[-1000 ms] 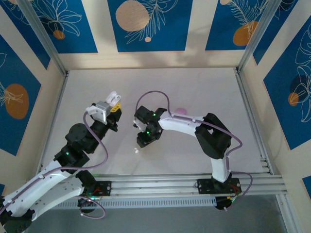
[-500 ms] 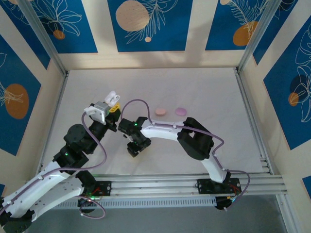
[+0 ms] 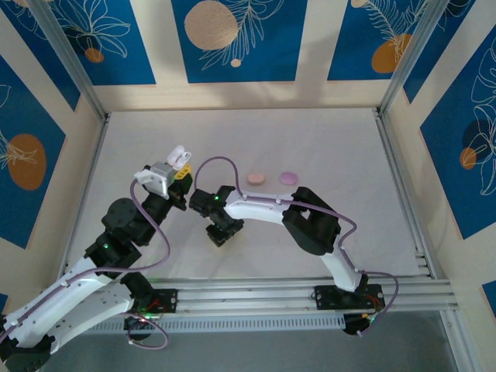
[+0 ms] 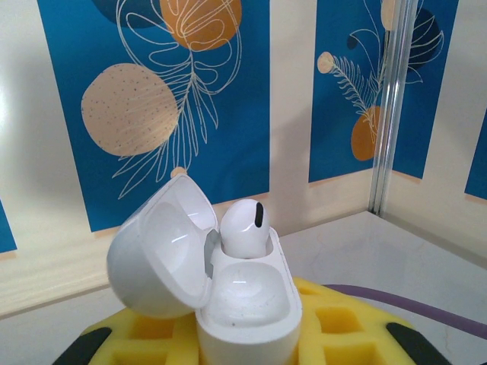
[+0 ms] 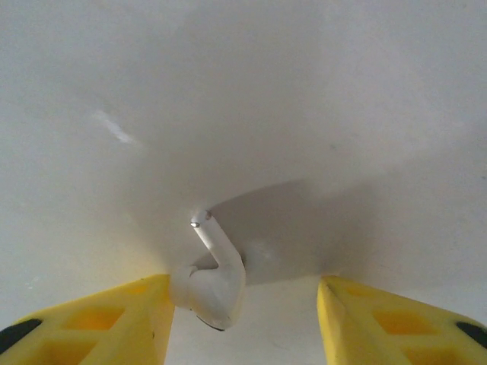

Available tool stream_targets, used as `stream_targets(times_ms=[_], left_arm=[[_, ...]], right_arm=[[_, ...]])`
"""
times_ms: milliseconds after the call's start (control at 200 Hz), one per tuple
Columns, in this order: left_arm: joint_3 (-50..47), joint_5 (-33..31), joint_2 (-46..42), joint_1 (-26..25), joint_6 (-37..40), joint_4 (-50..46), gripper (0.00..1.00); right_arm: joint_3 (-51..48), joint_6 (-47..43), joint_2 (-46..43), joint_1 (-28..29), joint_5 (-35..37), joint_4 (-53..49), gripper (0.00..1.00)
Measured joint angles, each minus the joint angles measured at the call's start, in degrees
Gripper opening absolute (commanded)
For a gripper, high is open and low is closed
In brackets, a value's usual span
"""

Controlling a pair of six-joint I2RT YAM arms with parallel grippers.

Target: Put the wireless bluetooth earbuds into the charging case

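My left gripper [image 3: 180, 165] is shut on a white charging case [image 4: 245, 306], which stands upright between its yellow pads [image 4: 346, 328]. The case's lid [image 4: 156, 255] hangs open to the left. One white earbud [image 4: 245, 226] sits in the far slot; the near slot is bare. Just right of the left gripper, my right gripper [image 3: 218, 233] is down at the table. Its jaws stand open around a second white earbud [image 5: 214, 285] that lies on the table with its stem pointing away. This earbud touches the left finger [image 5: 99, 323], and a wide gap separates it from the right finger [image 5: 384, 318].
A shut pink case [image 3: 256, 178] and a shut purple case [image 3: 288, 177] lie side by side behind the right arm's forearm. Metal frame rails [image 3: 399, 186] and patterned walls bound the white table [image 3: 325, 139]. The two grippers work close together at left of centre.
The right arm swung left and came down over the white earbud on the table, uncovering the pink case. Over the last half second it only shifted slightly. The left gripper kept still.
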Motion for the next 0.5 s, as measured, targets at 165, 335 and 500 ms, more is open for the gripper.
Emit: stream_targets(times_ms=[165,335,500], left_arm=[[0.0,0.0,0.0,-0.02,0.0,0.0,0.17],[0.0,0.0,0.0,-0.02,-0.02,0.0,0.17],[0.02,0.0,0.0,0.0,-0.02,0.02,0.17]], right_arm=[[-1.29,-0.17,-0.98,-1.25,1.03,-0.11,0.52],[-2.67,-0.17,-1.79,-3.13,1.88,-0.17,0.5],[-3.8,-0.98,-2.43,-4.74,2.1,0.42,0.47]])
